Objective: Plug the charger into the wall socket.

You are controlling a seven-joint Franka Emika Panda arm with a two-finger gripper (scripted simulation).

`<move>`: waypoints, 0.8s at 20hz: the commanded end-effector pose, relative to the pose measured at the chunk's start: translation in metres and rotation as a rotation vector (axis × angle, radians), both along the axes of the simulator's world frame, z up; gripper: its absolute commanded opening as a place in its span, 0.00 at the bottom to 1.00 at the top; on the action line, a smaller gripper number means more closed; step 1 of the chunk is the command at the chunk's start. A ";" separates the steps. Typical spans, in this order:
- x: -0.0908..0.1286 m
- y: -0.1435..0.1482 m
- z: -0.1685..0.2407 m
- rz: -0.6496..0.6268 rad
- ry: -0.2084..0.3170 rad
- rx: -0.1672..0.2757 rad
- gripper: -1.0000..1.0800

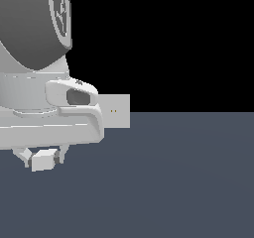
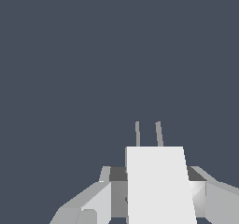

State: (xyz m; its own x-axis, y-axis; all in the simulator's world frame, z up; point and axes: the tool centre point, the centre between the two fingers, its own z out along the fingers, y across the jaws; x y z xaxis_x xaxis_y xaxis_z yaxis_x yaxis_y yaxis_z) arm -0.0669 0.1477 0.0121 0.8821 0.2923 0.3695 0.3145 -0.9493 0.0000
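Holding the charger [image 1: 43, 160] between my fingers, my gripper [image 1: 42, 158] is pinched on its two sides, one finger showing on each flank in the wrist view. The white block [image 2: 158, 183] sits square in my grasp there, and its two thin prongs [image 2: 148, 133] stick out ahead of it over bare counter [image 2: 93, 55]. So the pick-up looks done, as I judge it. The socket [image 1: 115, 110] stands upright farther back on the counter, partly hidden behind my arm [image 1: 49, 113] in the exterior view, its two small holes visible at the centre. Charger and socket are well apart, and the socket does not appear in the wrist view at all. Left to do: carry the charger over, line the prongs up with the holes, and push in.
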 end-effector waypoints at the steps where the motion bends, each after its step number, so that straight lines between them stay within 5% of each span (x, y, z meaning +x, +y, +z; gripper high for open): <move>1: 0.001 -0.001 0.000 -0.002 0.000 -0.001 0.00; 9: 0.011 -0.013 0.011 -0.038 0.000 0.001 0.00; 16: 0.041 -0.052 0.045 -0.150 0.000 0.003 0.00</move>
State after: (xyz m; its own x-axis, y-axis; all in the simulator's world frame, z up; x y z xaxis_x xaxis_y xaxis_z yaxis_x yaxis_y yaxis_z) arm -0.0335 0.1066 0.0481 0.9111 0.1834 0.3691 0.1981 -0.9802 -0.0021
